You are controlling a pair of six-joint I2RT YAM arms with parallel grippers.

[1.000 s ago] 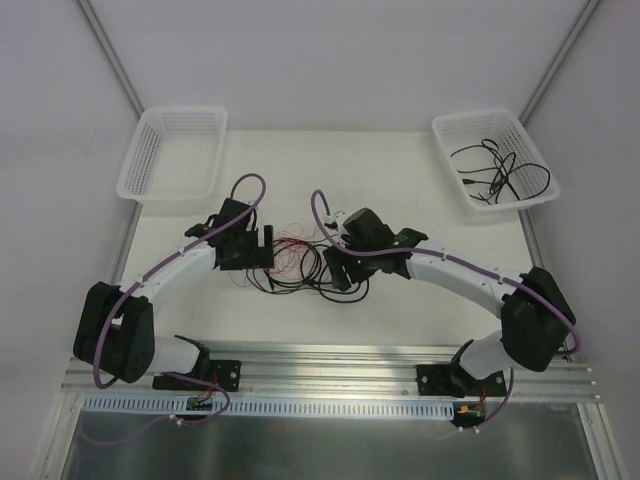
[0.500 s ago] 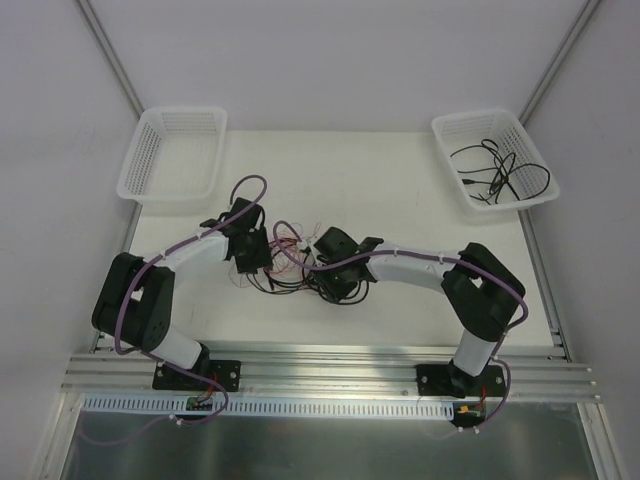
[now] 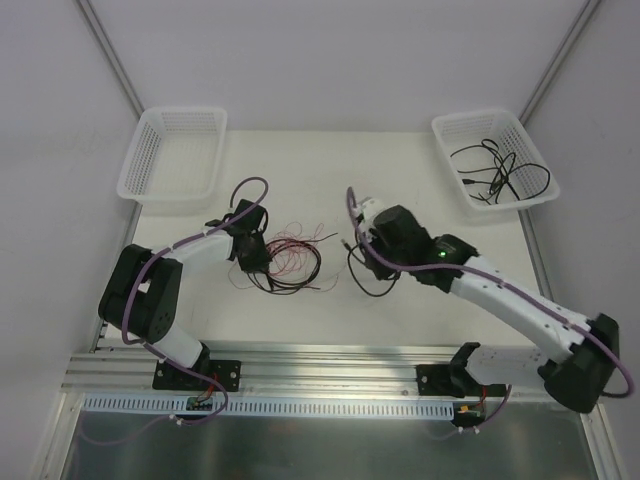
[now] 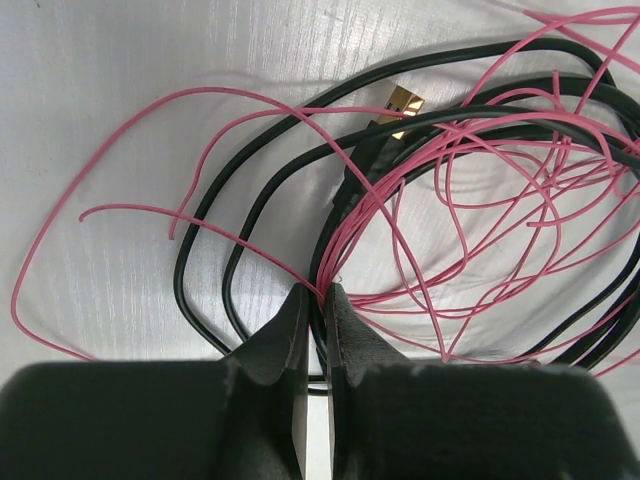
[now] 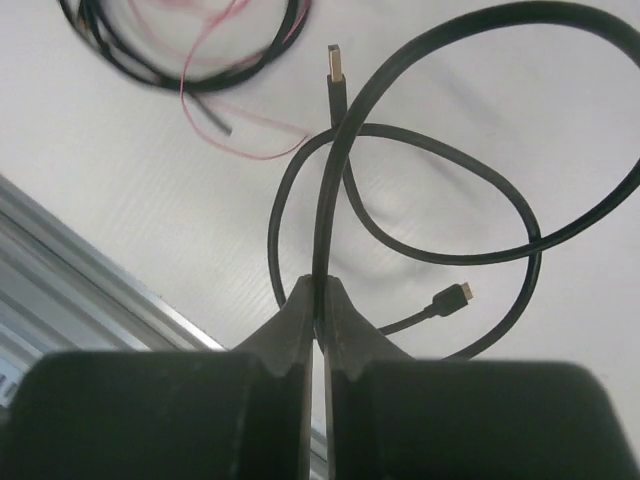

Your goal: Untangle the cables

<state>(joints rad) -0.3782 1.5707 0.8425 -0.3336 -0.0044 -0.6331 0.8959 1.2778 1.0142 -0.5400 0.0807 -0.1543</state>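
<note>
your left pincer [image 4: 318, 292] is pinched together on a bunch of pink wires [image 4: 325, 270], at the near edge of the tangle of cables [image 3: 290, 262] lying on the bench [image 3: 420, 200] just beside the left arm. black cords loop through that tangle, and a gold-tipped plug [image 4: 402, 103] lies among them. your right pincer [image 5: 318, 285] is clamped on a black cable [image 5: 318, 240] that sits apart, to the right of the tangle. a usb plug [image 5: 335, 62] and a small plug [image 5: 462, 292] show beside its loops. more black cords [image 3: 500, 170] lie in the right basket [image 3: 445, 130].
</note>
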